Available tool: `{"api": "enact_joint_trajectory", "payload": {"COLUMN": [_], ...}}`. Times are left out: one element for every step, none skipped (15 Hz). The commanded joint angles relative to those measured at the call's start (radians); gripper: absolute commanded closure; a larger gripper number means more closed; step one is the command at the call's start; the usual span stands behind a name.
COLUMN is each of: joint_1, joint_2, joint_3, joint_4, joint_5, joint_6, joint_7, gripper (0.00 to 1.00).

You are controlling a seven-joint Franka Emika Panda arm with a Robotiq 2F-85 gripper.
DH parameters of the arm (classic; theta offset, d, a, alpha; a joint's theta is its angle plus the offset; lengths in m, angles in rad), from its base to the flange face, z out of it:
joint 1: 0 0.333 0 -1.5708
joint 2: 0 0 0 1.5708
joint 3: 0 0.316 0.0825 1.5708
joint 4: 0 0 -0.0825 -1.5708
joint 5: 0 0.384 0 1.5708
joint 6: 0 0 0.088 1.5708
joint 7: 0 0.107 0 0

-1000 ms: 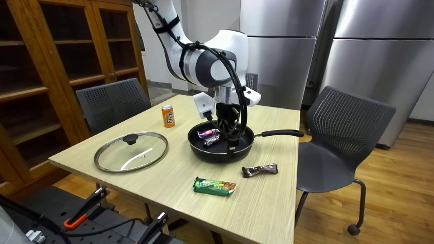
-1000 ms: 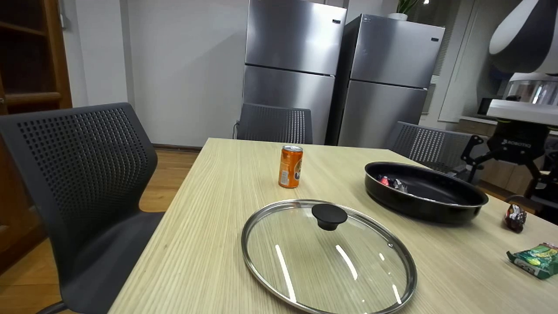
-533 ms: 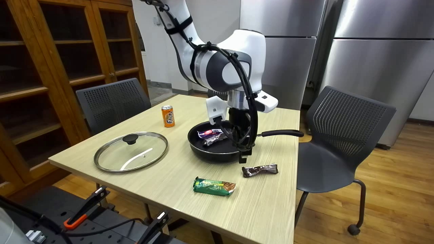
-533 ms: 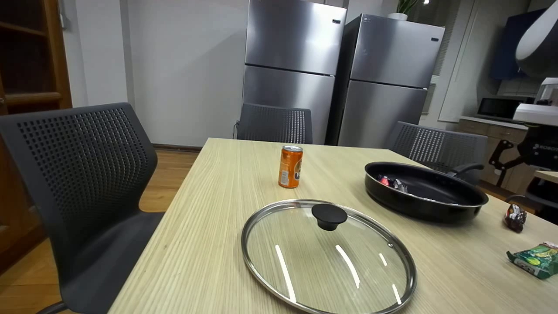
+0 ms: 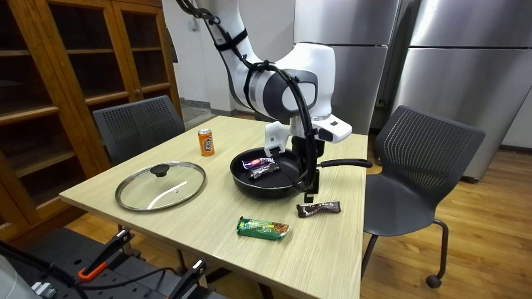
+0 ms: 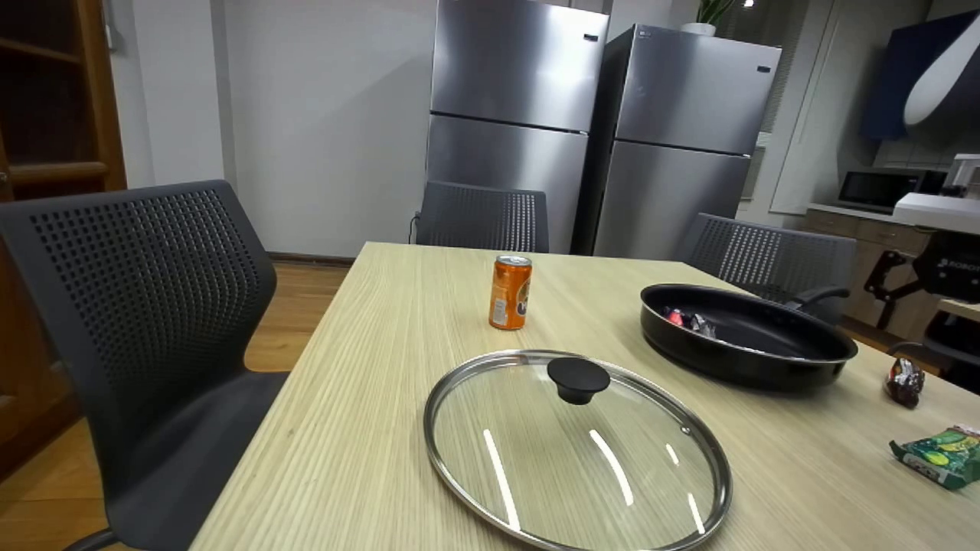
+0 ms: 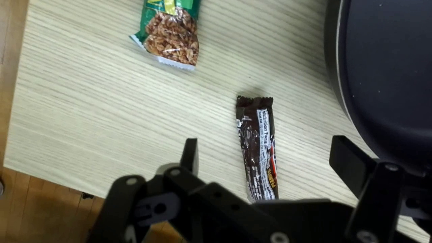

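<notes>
Wrist view shows the gripper (image 7: pixel 265 152) spread wide and empty, near the brown-wrapped bar (image 7: pixel 257 148), which lies on the table (image 7: pixel 101 118) beside the pan (image 5: pixel 259 191). Within the last second, the gripper has moved away from the pan, closer to this bar, so the work seems now centred there.

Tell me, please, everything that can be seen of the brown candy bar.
The brown candy bar is long and narrow, in a glossy, crinkled wrapper that looks like plastic film. One end shows a toothed seal; a pale Nutrition Facts strip and some red and yellow print run lengthwise. No tear shows. It lies on the table, beside but apart from the pan. The open gripper hangs above it, apparently not touching it.
</notes>
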Motion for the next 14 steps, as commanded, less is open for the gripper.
{"api": "enact_joint_trajectory", "payload": {"joint_1": [-0.010,-0.008,-0.012,-0.008,-0.011,-0.012,-0.012,-0.013,-0.015,-0.016,-0.017,-0.019,-0.019,-0.024], "joint_2": [0.068,0.087,0.103,0.121,0.135,0.149,0.163,0.178,0.191,0.204,0.214,0.224,0.232,0.240], "joint_3": [0.000,-0.006,-0.004,-0.013,-0.014,-0.017,-0.019,-0.020,-0.020,-0.018,-0.017,-0.015,-0.015,-0.011], "joint_4": [0.078,0.096,0.114,0.131,0.145,0.159,0.170,0.184,0.196,0.208,0.218,0.227,0.235,0.245], "joint_5": [0.021,0.020,0.025,0.021,0.023,0.021,0.021,0.021,0.021,0.023,0.024,0.025,0.025,0.028], "joint_6": [0.000,-0.004,-0.009,-0.013,-0.018,-0.023,-0.027,-0.033,-0.036,-0.038,-0.040,-0.042,-0.044,-0.047], "joint_7": [0.050,0.066,0.071,0.088,0.095,0.104,0.110,0.117,0.121,0.124,0.128,0.128,0.129,0.124], "gripper": [0.00,0.00,0.00,0.00,0.00,0.00,0.00,0.00,0.00,0.00,0.00,0.00,0.00,0.00]}}
